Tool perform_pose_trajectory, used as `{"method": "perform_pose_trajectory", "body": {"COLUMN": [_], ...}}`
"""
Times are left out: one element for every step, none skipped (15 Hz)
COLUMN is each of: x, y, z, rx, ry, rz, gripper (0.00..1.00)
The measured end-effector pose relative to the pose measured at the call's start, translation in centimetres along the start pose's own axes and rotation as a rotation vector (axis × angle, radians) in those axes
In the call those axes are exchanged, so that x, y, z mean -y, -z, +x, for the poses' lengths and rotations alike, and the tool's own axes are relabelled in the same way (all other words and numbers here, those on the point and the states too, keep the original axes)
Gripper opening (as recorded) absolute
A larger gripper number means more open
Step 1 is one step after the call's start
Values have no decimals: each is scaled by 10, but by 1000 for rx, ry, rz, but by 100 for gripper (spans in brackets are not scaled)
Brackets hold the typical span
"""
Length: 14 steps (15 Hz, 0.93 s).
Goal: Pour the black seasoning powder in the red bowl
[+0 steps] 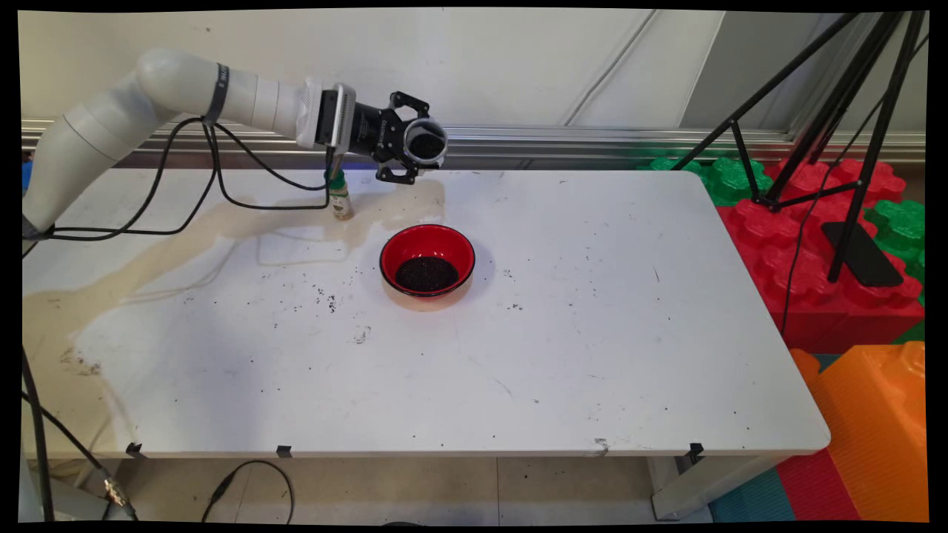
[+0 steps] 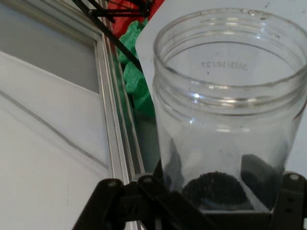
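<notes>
My gripper [image 1: 424, 144] is shut on a clear glass jar [image 1: 426, 142], held tilted above the table's far edge with its mouth turned toward the camera. In the hand view the jar [image 2: 225, 110] fills the right half, open-mouthed, with a small dark heap of grains at its bottom between the fingers [image 2: 254, 175]. A red bowl [image 1: 427, 259] holding black grains sits on the table below and in front of the jar. A small bottle with a green cap [image 1: 340, 196] stands under the wrist, to the left of the bowl.
Black grains are scattered over the white table [image 1: 592, 333] left of the bowl, beside a brownish stain. Black cables hang from the arm. A black tripod [image 1: 852, 133] and red, green and orange foam blocks [image 1: 829, 244] stand off the table's right side.
</notes>
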Motion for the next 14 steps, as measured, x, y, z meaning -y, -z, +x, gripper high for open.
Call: {"method": "perform_pose_trajectory", "body": {"x": [-1,-3,-4,-5,-6,-7,-8,-9,-10,-11,-12,-13,-14,-15], "y": [-1,-3,-4,-5,-6,-7,-8,-9,-10,-11,-11,-12,-13,-13], "z": [1,2,2,3,4,5,5,6,7,8,9,10,11,12], "rx": [5,9,13,17,19,20,21,23,25,26,27,28,28,29], "ry": [-25,-44,-64,-84,-100,-110,-123,-137,-152,-166,-181,-195,-209,-219], "rz": [-2,-4,-6,-8,-10,-11,-13,-14,-16,-17,-17,-18,-19,-18], "gripper": [0,0,0,0,0,0,0,0,0,0,0,0,0,0]}}
